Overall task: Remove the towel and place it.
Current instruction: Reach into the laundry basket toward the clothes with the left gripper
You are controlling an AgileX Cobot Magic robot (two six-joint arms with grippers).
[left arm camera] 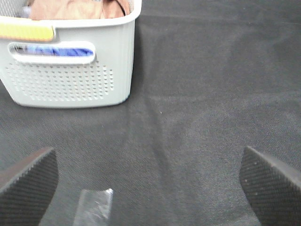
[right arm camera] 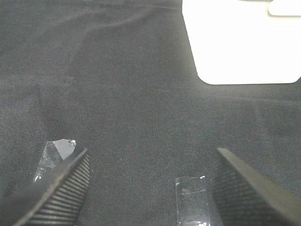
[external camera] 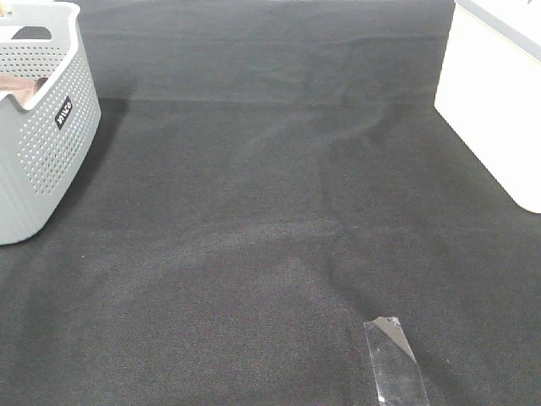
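Black-cloth desk (external camera: 254,211): grey basket (external camera: 46,161) at far-left corner w/ the towel (left arm camera: 70,8) bunched inside, white box (external camera: 494,101) at far-right edge. L gripper (left arm camera: 149,186) & R gripper (right arm camera: 155,188) both spread wide, nothing between fingers, high over the cloth.

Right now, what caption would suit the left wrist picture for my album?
Open left pincer faces a grey perforated basket with the brown towel inside, on black cloth.
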